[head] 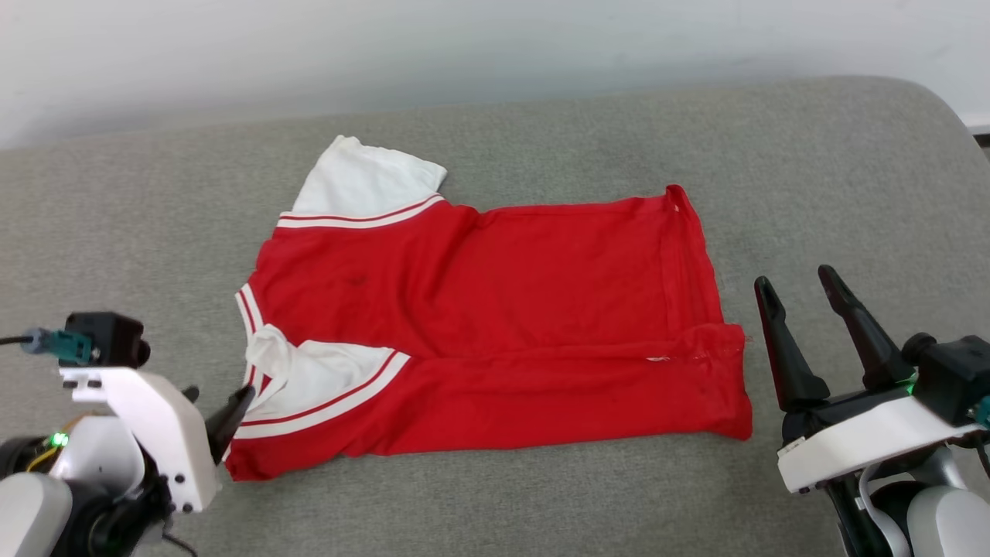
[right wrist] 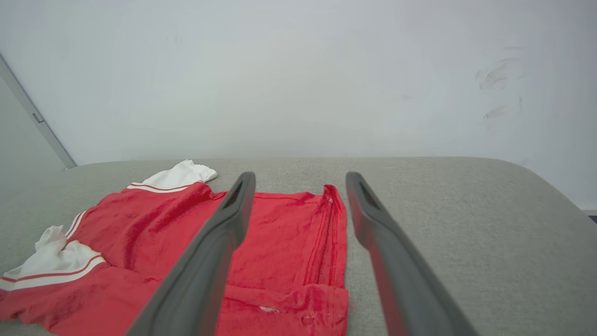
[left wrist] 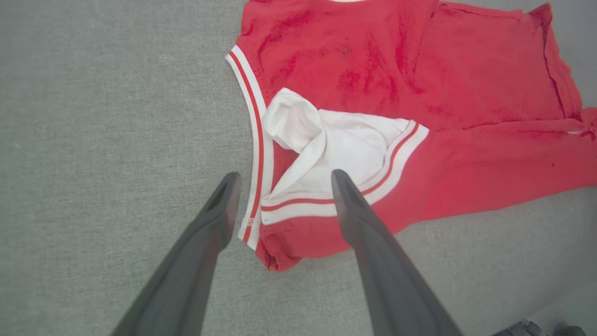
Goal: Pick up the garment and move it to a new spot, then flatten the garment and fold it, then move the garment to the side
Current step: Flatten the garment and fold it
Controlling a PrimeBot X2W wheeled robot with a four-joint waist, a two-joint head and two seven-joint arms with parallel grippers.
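The garment (head: 503, 286) lies spread on the grey cushion, collar to the left and hem to the right, its near long edge folded in over the body. The far white sleeve (head: 360, 182) sticks out at the back; the near sleeve (head: 317, 375) is tucked, crumpled, on the fold. My left gripper (head: 219, 394) is open at the collar end; in the left wrist view the left gripper (left wrist: 285, 176) straddles the striped collar band (left wrist: 258, 154) and the near sleeve (left wrist: 345, 144). My right gripper (head: 794, 277) is open, just right of the hem, holding nothing; the right gripper (right wrist: 301, 176) frames the hem (right wrist: 333, 224).
The grey padded surface (head: 812, 155) runs wide to the back and to both sides, rounding off at its far right corner. A pale wall (head: 464, 46) stands right behind it. A dark strip of floor (head: 981, 139) shows past the right edge.
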